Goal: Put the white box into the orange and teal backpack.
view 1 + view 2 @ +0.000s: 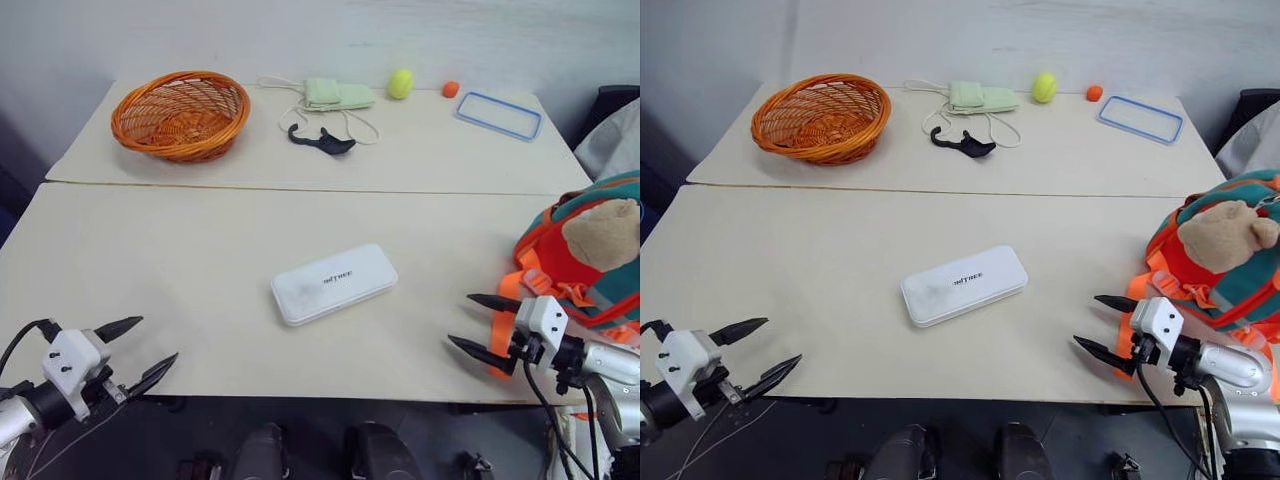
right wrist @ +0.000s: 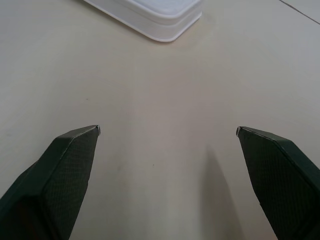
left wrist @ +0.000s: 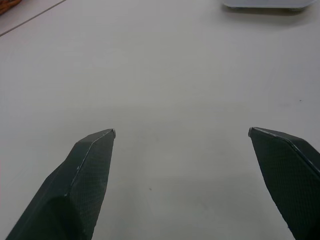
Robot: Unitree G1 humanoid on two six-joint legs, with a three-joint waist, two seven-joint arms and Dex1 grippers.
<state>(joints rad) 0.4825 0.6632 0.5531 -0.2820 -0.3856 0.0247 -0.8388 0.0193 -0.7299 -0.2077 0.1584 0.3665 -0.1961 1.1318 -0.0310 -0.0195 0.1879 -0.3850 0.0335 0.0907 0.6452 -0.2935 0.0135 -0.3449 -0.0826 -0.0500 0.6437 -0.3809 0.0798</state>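
Note:
The white box (image 1: 333, 283) lies flat in the middle of the near table, dark lettering on its lid, and its end (image 2: 150, 12) shows ahead of my right fingers. The orange and teal backpack (image 1: 590, 262) rests at the table's right edge with a tan plush toy (image 1: 603, 232) on it. My left gripper (image 1: 144, 351) hovers open at the front left corner, pointing toward the box. My right gripper (image 1: 468, 320) stands open at the front right, just left of the backpack. Both hold nothing.
On the far table sit an orange wicker basket (image 1: 181, 114), a green pouch with cord (image 1: 336, 94), a black curved item (image 1: 322, 141), a yellow-green ball (image 1: 401, 83), a small orange ball (image 1: 450, 89) and a blue-rimmed clear lid (image 1: 499, 114). A seam (image 1: 300, 187) joins the tables.

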